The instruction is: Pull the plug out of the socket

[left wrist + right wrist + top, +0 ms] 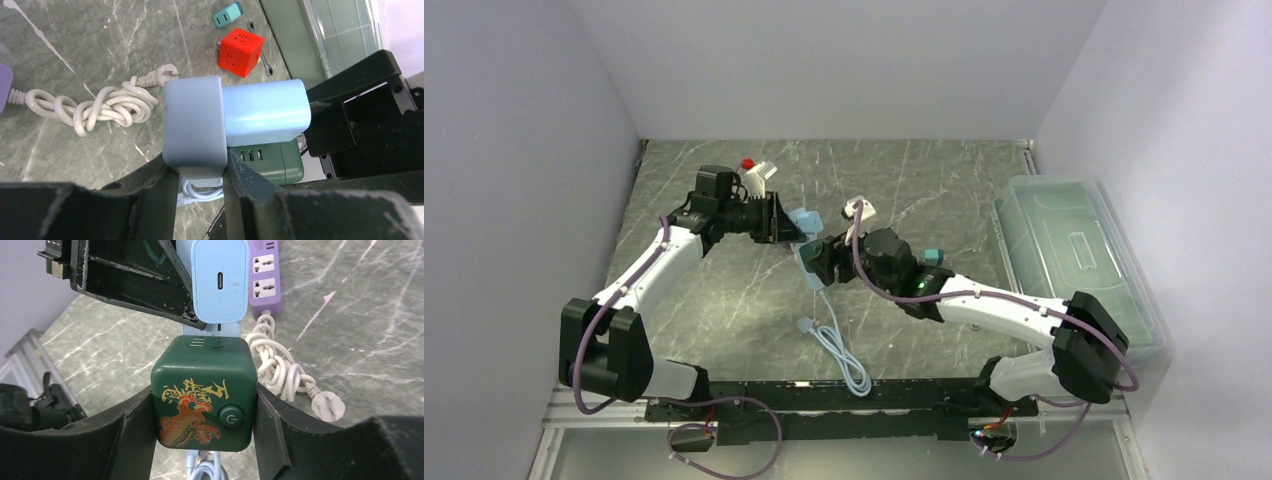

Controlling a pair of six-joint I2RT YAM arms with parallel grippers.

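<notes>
**Both arms hold the plug and socket above mid-desk**

The left end effector (197,171) is clamped on the light-blue plug (192,125), its two fingers pressing the plug's near end from either side. A paler blue block continues from that plug toward the right. In the right wrist view its end face shows a small oval port.

The right end effector (205,407) grips the green cube socket (205,375) by two opposite sides. The face with a gold dragon and a round power button points at the right wrist camera. The cube's slotted face is turned toward the plug. Whether the pins are still seated cannot be told.

From above, the pair sits over the middle of the marbled desk (724,300), with the plug on the left and far side of the socket. A pale blue cable (839,345) trails from there toward the near edge.

On the desk around them lie:
- a red cube socket (240,52)
- a small teal adapter (227,14)
- a purple power strip (265,275)
- a coiled white cord (105,107)

A clear lidded bin (1074,250) stands at the right.
</notes>
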